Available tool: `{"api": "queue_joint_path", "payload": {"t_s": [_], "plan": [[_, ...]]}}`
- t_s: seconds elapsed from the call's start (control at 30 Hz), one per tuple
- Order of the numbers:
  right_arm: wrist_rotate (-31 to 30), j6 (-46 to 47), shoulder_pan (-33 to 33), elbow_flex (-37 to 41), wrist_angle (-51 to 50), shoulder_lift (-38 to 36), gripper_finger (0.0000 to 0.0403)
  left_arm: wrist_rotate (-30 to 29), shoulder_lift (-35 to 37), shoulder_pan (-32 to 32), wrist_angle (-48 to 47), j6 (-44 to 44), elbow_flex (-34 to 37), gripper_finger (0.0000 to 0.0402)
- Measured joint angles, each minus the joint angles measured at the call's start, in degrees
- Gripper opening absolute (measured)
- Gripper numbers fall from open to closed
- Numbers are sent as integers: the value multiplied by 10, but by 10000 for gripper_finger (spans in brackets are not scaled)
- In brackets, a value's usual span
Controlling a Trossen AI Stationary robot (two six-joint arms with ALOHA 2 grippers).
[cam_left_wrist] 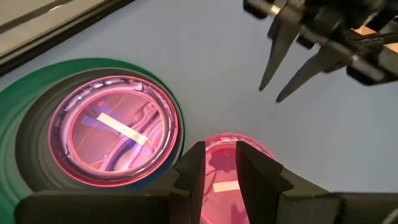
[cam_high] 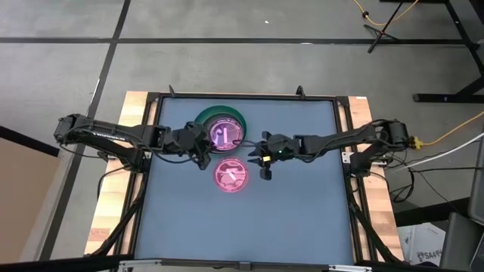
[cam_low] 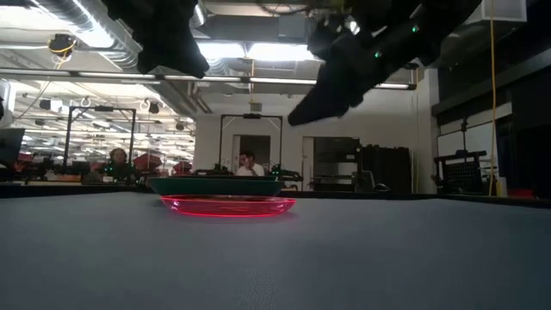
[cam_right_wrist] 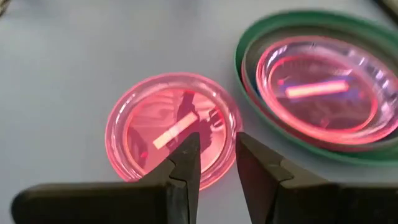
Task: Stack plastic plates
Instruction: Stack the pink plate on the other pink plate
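Stack of plates (cam_high: 220, 134) on the dark green plate (cam_high: 237, 120); translucent pink plate (cam_high: 231, 176) lies just beside it. Left gripper (cam_high: 203, 157) and right gripper (cam_high: 258, 161) hover, fingers slightly apart, empty

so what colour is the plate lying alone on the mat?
Translucent pink plate, lying beside the stack; clearest in the right wrist view.

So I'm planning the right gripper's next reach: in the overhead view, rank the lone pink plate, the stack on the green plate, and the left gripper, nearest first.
From the right gripper:
1. Lone pink plate, just left of it, nearer the table's front.
2. Stack on the green plate, left, toward the back.
3. Left gripper, across both plates; near-tie with the stack.
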State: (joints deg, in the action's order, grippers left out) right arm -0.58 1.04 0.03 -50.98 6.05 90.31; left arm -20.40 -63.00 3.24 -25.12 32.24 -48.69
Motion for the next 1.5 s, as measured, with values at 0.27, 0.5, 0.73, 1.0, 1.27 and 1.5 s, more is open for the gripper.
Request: {"api": "queue_joint_path", "payload": {"t_s": [0.27,0.5,0.73,1.0,1.27,1.5], "plan": [[-11,75,0,0,1,55,92,-6,0,3,1,0,0,82],[-18,149,0,0,9,91,92,-16,0,3,2,0,0,82],[-8,218,0,0,13,102,92,-16,0,3,2,0,0,82],[-10,258,4,0,9,102,92,-16,0,3,3,1,0,82],[-11,262,4,0,3,105,92,-16,0,3,3,1,0,82],[6,276,4,1,19,132,92,-16,0,3,3,1,0,82]]}}
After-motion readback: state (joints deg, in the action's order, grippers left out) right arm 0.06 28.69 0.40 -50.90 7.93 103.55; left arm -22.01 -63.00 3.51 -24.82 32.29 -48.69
